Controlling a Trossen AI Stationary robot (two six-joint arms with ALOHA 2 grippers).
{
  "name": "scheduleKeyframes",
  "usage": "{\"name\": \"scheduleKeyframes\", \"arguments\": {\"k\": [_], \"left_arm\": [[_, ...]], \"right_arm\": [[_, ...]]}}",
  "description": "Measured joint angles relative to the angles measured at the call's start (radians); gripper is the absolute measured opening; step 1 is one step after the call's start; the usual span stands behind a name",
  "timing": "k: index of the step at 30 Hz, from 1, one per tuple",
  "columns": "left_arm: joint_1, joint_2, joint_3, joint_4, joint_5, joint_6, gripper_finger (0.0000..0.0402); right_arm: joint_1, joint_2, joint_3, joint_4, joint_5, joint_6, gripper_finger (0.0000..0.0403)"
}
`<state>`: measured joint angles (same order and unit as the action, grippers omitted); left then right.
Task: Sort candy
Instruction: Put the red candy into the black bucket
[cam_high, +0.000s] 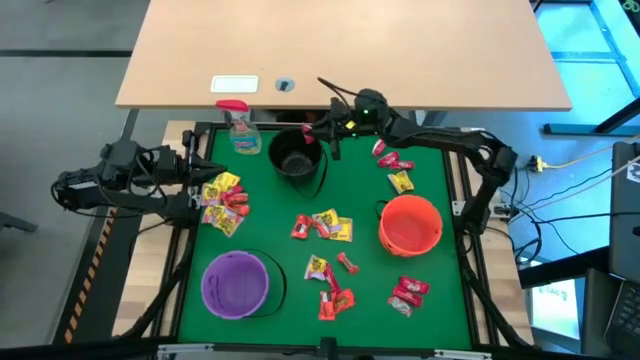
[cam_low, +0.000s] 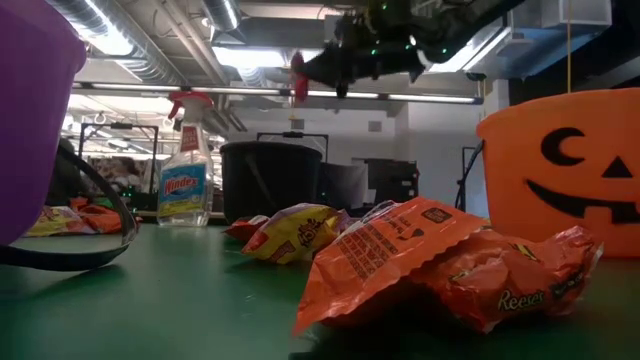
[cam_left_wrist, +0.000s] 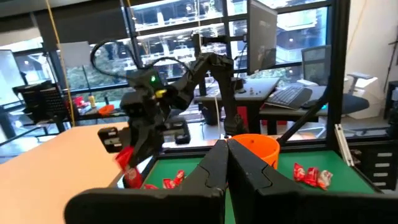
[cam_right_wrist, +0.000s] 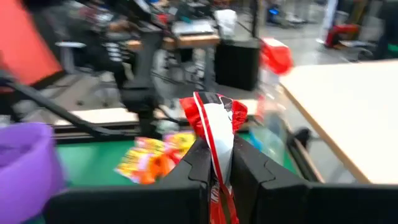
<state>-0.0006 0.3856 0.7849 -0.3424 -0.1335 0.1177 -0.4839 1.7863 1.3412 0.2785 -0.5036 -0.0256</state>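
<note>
Above the black bucket (cam_high: 296, 155), right gripper (cam_high: 318, 131) clamped on a red candy (cam_right_wrist: 213, 118).

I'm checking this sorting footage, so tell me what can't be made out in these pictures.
- Black bucket: interior hidden by its side, low view.
- Red candy in the right gripper: print blurred, right wrist view.
- Purple bucket: cut off by the low view's edge.
</note>
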Motion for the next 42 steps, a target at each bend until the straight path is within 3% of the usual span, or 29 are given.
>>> {"name": "scheduleKeyframes", "arguments": {"k": [8, 19, 27, 29, 37, 42], "left_arm": [[0.000, 0.000, 0.000, 0.000, -0.007, 0.023, 0.0000], [0.000, 0.000, 0.000, 0.004, -0.007, 0.024, 0.0000], [0.000, 0.000, 0.000, 0.007, -0.007, 0.024, 0.0000], [0.000, 0.000, 0.000, 0.007, -0.007, 0.023, 0.0000], [0.000, 0.000, 0.000, 0.007, -0.007, 0.024, 0.0000], [0.000, 0.000, 0.000, 0.007, -0.008, 0.023, 0.0000]], "right_arm": [[-0.001, 0.064, 0.022, -0.042, 0.074, -0.001, 0.0036], [-0.001, 0.064, 0.022, -0.102, 0.093, -0.007, 0.0117], [-0.001, 0.061, 0.023, -0.135, 0.093, -0.036, 0.0128], [-0.001, 0.042, 0.030, -0.234, 0.109, -0.091, 0.0128], [0.007, -0.059, 0.191, -0.853, 0.359, -0.298, 0.0128], [-0.001, -0.101, 0.222, -1.089, 0.481, -0.347, 0.0128]]}}
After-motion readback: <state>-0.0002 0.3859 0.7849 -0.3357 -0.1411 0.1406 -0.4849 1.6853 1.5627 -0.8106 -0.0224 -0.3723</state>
